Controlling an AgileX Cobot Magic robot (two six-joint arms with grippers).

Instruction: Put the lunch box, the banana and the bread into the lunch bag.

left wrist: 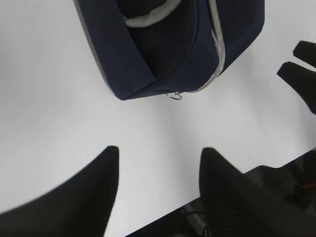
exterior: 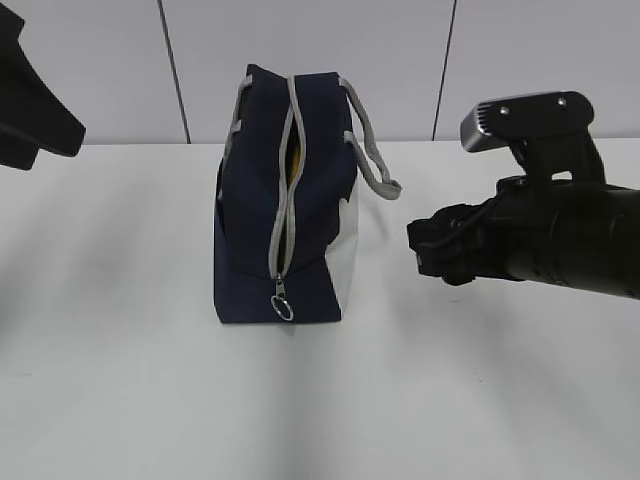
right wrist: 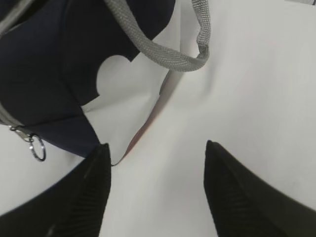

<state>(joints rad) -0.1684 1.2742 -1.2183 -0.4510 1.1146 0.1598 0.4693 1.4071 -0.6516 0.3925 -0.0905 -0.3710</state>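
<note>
The navy lunch bag stands on the white table with its grey zipper facing me. The metal ring pull hangs at the zipper's low near end. A thin strip of yellow shows in a gap of the zipper; I cannot tell whether it is the banana. The lunch box and the bread are hidden. My right gripper is open and empty, just right of the bag's white side panel, level with its lower half. My left gripper is open and empty, well away from the bag.
A grey strap handle droops off the bag's right side toward the right gripper. A dark part of the left arm sits at the top left. The table's front edge lies close under the left fingers. A pale panelled wall stands behind.
</note>
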